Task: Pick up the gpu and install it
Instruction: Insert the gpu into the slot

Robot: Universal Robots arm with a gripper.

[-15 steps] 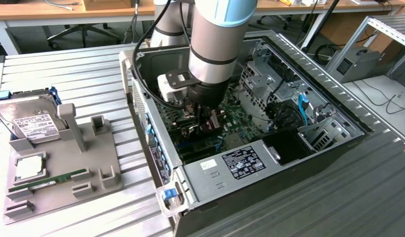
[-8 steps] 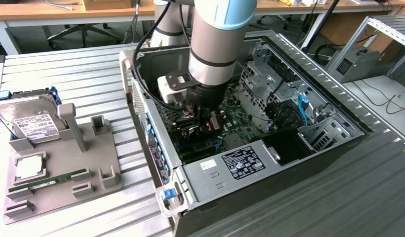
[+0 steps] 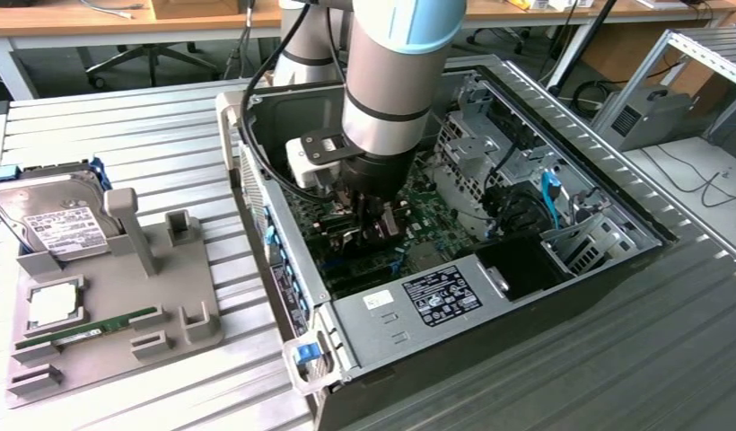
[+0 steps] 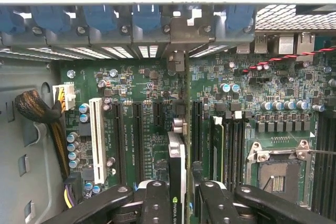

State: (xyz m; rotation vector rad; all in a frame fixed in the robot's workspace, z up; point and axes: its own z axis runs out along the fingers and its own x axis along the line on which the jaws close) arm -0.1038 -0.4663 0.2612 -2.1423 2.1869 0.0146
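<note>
Tool pinching gpu edge-on over green motherboard, apparently unseated, inside case on slatted metal table.

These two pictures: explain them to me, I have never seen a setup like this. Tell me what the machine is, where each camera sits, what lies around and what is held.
The grey column is a robot arm. One camera watches from outside; the other rides on the wrist, looking down. The arm reaches into an open computer case lying on a metal table. Its gripper is shut on the gpu, a thin card seen edge-on, above the green motherboard. At the exterior view's left, a grey holder carries a hard drive and a RAM stick.
</note>
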